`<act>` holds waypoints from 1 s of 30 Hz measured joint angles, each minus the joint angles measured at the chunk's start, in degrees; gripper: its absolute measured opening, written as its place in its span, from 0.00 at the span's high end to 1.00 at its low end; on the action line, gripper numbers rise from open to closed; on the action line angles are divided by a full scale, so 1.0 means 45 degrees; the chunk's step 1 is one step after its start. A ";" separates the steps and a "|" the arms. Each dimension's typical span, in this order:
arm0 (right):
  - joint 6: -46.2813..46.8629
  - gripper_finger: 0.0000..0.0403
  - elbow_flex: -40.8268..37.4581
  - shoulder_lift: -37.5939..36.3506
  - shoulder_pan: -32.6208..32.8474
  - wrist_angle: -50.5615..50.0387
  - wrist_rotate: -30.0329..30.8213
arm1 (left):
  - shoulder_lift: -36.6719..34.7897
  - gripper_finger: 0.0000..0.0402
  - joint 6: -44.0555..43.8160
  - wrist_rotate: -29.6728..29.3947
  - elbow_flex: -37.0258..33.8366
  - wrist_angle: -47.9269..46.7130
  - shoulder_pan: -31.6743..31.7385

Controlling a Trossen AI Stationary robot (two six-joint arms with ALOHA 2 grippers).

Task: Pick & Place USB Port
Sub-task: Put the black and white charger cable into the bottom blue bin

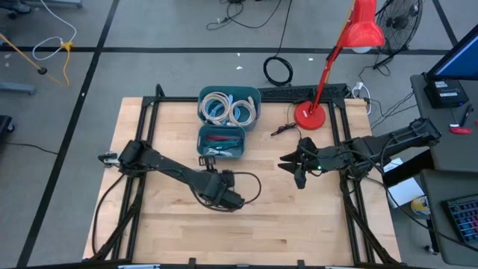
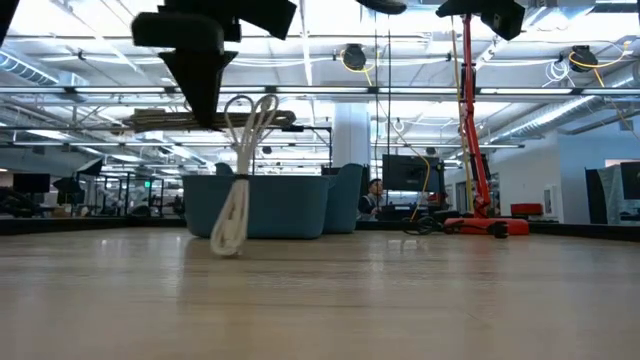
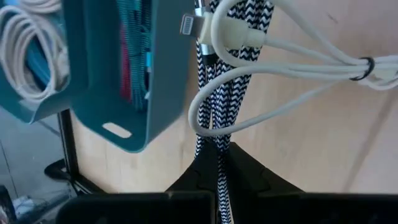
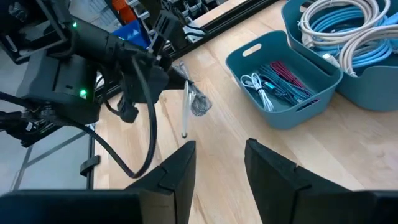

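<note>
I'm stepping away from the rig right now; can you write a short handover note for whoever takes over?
Left gripper: shut on a bundle of cables, a white one and a black-and-white braided one, lifted above the table with the bundle's lower end near the wood.
Right gripper: open, empty, hanging over the table's right side.
Two teal bins: the far bin holds coiled cables, the near bin holds red and other cables.
Done: bundle picked up.
Left: carry it to its place and release; which place cannot be told.
</note>
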 joint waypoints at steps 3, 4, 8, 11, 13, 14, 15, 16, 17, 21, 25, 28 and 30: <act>0.0027 0.68 0.0000 0.0000 0.0000 -0.0005 0.0000 | 0.0000 0.98 -0.0673 -0.0611 0.0000 0.0048 0.0048; 0.0034 0.68 0.0000 0.0000 0.0000 -0.0005 -0.0005 | 0.0000 0.98 -0.0846 -0.0806 0.0005 0.0047 0.0062; 0.0039 0.68 0.0000 0.0000 0.0000 -0.0005 -0.0044 | -0.0019 0.98 -0.1048 -0.0803 0.0005 0.0759 0.0064; 0.0041 0.68 0.0000 0.0000 0.0000 -0.0005 -0.0049 | -0.0043 0.98 -0.1853 -0.1334 0.0029 0.0743 -0.0149; 0.0039 0.68 0.0000 0.0000 0.0000 -0.0005 -0.0049 | -0.0053 0.98 -0.2164 -0.1633 0.0029 0.0824 -0.0312; 0.0039 0.68 0.0000 0.0000 0.0000 -0.0008 -0.0049 | -0.0058 0.98 -0.2083 -0.1490 0.0029 0.1091 -0.0355; 0.0039 0.68 0.0000 0.0000 0.0000 -0.0008 -0.0049 | -0.0058 0.98 -0.1873 -0.1154 0.0029 0.1443 -0.0391; 0.0039 0.68 0.0000 0.0000 0.0000 -0.0010 -0.0049 | -0.0058 0.98 -0.1784 -0.0812 0.0029 0.1800 -0.0429; 0.0039 0.68 0.0000 0.0000 0.0000 -0.0010 -0.0049 | -0.0058 0.98 -0.1853 -0.0584 0.0029 0.2041 -0.0503; 0.0044 0.68 0.0000 0.0000 0.0000 -0.0009 -0.0039 | -0.0058 0.98 -0.2463 -0.0460 0.0029 0.2277 -0.0800; 0.0044 0.68 0.0000 0.0000 0.0000 -0.0010 -0.0034 | -0.0058 0.98 -0.2842 -0.0260 0.0029 0.2331 -0.0956; 0.0044 0.68 0.0000 0.0000 0.0000 -0.0010 -0.0029 | -0.0058 0.98 -0.2949 -0.0163 0.0029 0.2290 -0.1024; 0.0046 0.68 0.0000 0.0000 0.0000 -0.0010 -0.0029 | -0.0058 0.98 -0.3008 -0.0163 0.0029 0.2302 -0.1051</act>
